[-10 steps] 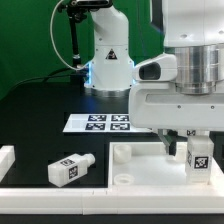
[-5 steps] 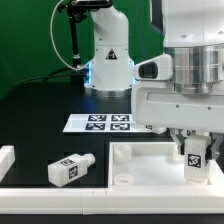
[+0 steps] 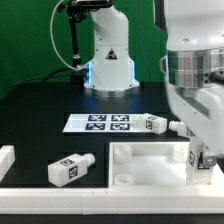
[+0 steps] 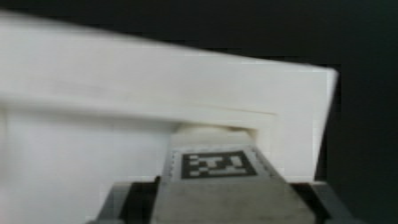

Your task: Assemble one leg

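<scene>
My gripper (image 3: 201, 160) is shut on a leg (image 3: 200, 157), a stubby white bar with a black-and-white tag. It holds the leg upright over the corner of the large white panel (image 3: 150, 160) at the exterior view's right. In the wrist view the leg (image 4: 217, 165) sits between the dark fingers (image 4: 135, 200), its far end against the panel (image 4: 107, 100) at a corner. A second leg (image 3: 68, 169) lies on the table at the exterior view's left. A third leg (image 3: 156, 124) lies behind the panel.
The marker board (image 3: 98, 123) lies behind the panel, with the third leg at its end. A white block (image 3: 5, 158) stands at the exterior view's left edge. A white rail (image 3: 60, 202) runs along the front. The robot base (image 3: 108, 60) stands at the back.
The arm's body has shifted toward the exterior view's right and uncovered the third leg by the marker board. The held leg has stayed at the panel's corner, slightly further right.
</scene>
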### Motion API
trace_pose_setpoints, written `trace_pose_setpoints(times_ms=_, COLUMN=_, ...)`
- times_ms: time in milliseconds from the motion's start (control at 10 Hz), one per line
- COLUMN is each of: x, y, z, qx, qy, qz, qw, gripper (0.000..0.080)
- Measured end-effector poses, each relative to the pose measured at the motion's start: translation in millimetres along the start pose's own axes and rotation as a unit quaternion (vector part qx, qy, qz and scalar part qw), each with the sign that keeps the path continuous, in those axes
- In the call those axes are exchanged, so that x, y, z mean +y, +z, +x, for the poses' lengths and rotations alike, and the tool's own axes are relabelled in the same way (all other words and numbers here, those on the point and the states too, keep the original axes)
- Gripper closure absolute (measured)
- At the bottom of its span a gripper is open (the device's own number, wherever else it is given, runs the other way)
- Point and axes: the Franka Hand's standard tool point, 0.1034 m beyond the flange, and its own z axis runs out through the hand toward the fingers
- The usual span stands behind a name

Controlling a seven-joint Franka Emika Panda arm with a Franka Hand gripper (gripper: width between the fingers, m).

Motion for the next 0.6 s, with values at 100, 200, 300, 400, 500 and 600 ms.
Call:
trace_pose_setpoints(times_ms=100, x=-1.4, y=-0.8, z=-0.7, qx=0.001, qy=0.062, qz=0.004, qw=0.998, gripper=0.0515)
trace_pose_setpoints(times_ms=200, x=-1.3, y=-0.7, z=-0.7, qx=0.002, qy=0.092, qz=0.004, qw=0.996, gripper=0.0515)
trace_pose_setpoints(times_ms=300, x=-1.1, y=-0.5, z=-0.5, qx=0.002, qy=0.084, qz=0.004, qw=0.996, gripper=0.0515)
trace_pose_setpoints(times_ms=400, x=-0.9, y=-0.4, z=-0.7, qx=0.002, qy=0.074, qz=0.004, qw=0.997, gripper=0.0515)
trace_pose_setpoints(times_ms=500, x=-1.1, y=-0.5, z=-0.7, qx=0.002, qy=0.07, qz=0.004, qw=0.998, gripper=0.0333)
trace_pose_setpoints(times_ms=600, x=-3.1, y=-2.8, z=3.4, qx=0.003, qy=-0.031, qz=0.01, qw=0.999, gripper=0.0214)
